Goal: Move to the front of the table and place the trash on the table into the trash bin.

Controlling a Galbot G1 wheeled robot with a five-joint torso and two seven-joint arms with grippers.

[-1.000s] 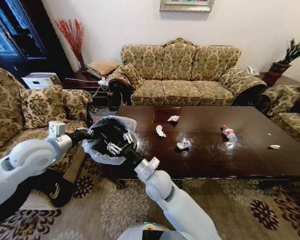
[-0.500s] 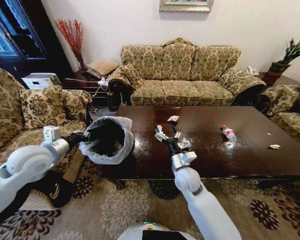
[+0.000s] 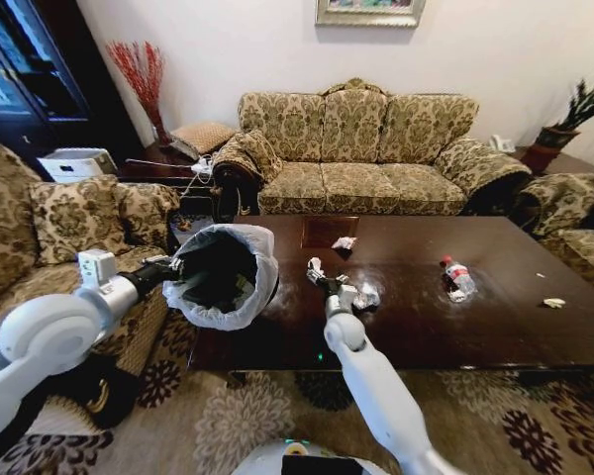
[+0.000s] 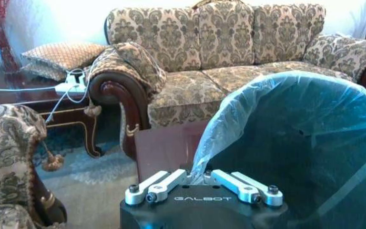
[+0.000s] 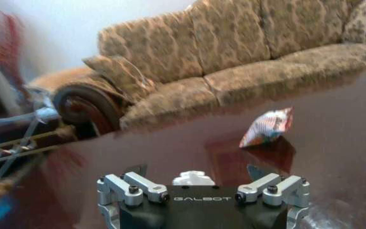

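My left gripper [image 3: 170,273] is shut on the bagged rim of the trash bin [image 3: 223,277], holding it tilted in the air just off the table's left end; the pinch on the rim [image 4: 202,177] is seen up close in the left wrist view. My right gripper [image 3: 323,281] is open, low over the dark table [image 3: 426,332]. A crumpled white scrap [image 5: 194,178] lies between its fingers. More trash lies on the table: a printed wrapper [image 3: 345,242] [image 5: 269,128], a scrap [image 3: 365,295], a red-capped bottle [image 3: 457,275], and a small scrap [image 3: 553,303].
A patterned sofa [image 3: 361,148] stands behind the table, with armchairs at the left [image 3: 69,223] and at the right [image 3: 574,223]. A side table with cables [image 3: 168,168] is at the back left. Patterned carpet [image 3: 247,421] lies in front of the table.
My right gripper left the trash bin's mouth and swung right over the table, coming down around the white scrap. The bin stays held, now slightly higher.
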